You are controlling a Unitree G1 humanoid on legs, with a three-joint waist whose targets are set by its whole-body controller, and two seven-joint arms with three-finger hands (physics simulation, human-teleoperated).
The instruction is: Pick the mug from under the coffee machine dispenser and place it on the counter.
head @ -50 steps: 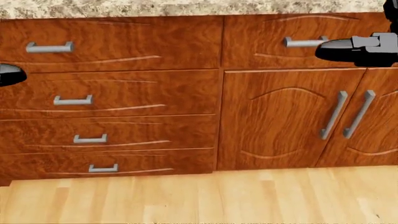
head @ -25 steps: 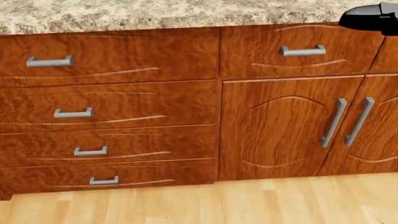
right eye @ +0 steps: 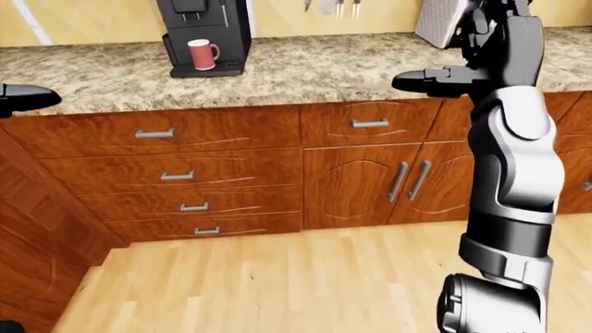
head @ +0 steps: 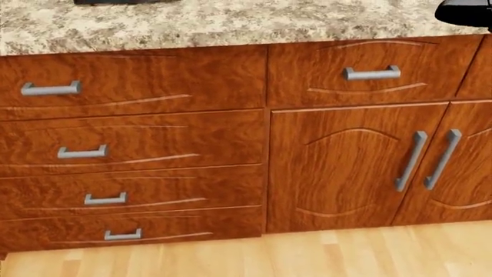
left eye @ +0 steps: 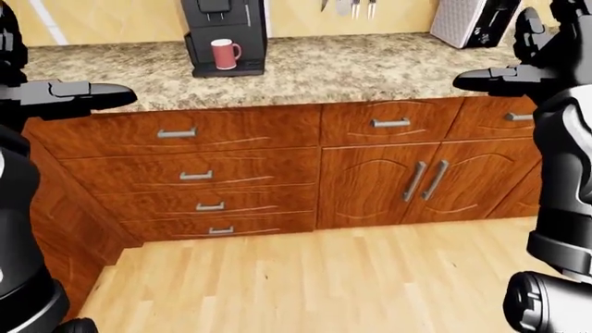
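A red mug (left eye: 223,53) stands upright on the tray of the black coffee machine (left eye: 225,28), under its dispenser, at the top left of the left-eye view, on the speckled granite counter (left eye: 352,66). My left hand (left eye: 88,92) is held out at counter height, well to the left of the machine, with its fingers extended and empty. My right hand (left eye: 491,75) is raised at the right, fingers extended and empty, far from the mug. In the head view only a tip of the right hand (head: 464,12) shows at the top right.
Wooden drawers (head: 131,150) and cabinet doors (head: 346,167) with grey handles run under the counter. A grey appliance (left eye: 474,21) and hanging knives (left eye: 354,7) are at the top right. A side cabinet (left eye: 64,208) juts out at the left. Light wood floor (left eye: 314,277) lies below.
The head view has shifted: drawers and handles sit lower and more countertop shows, so the camera moved. My right hand has risen to the top right corner; my left hand has left the head view.
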